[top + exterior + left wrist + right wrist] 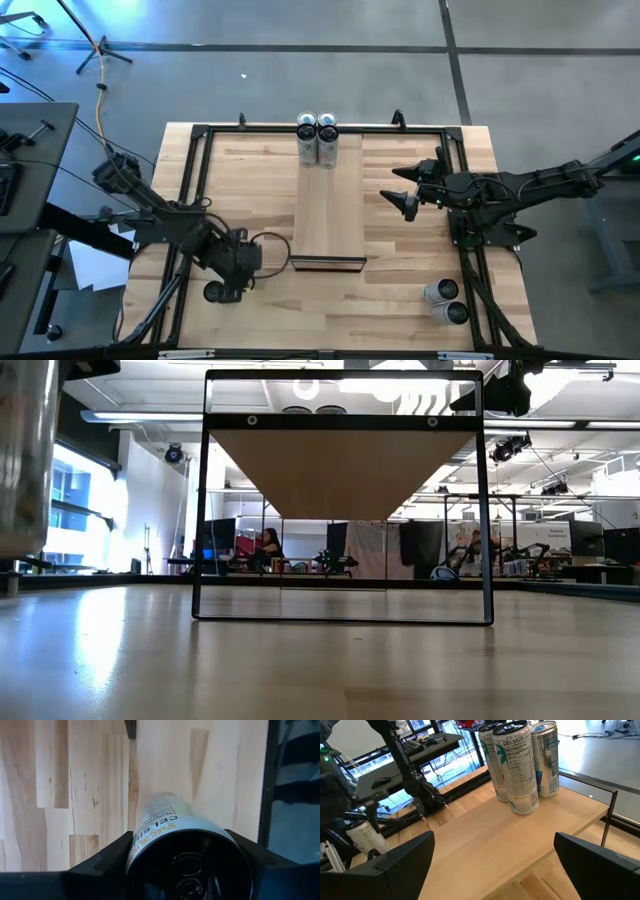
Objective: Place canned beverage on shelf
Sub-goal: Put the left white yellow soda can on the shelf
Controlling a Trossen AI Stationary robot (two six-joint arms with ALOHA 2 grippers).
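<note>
i'm clamping my left gripper around a can low beside the shelf — right gripper spread empty — risking clipping its dark end while lifting.

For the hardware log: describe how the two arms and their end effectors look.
Both arms are dark, jointed and slim, with black cables along them. The left end effector and the right end effector have matte black, wedge-shaped fingers. A green light glows on the right arm.
</note>
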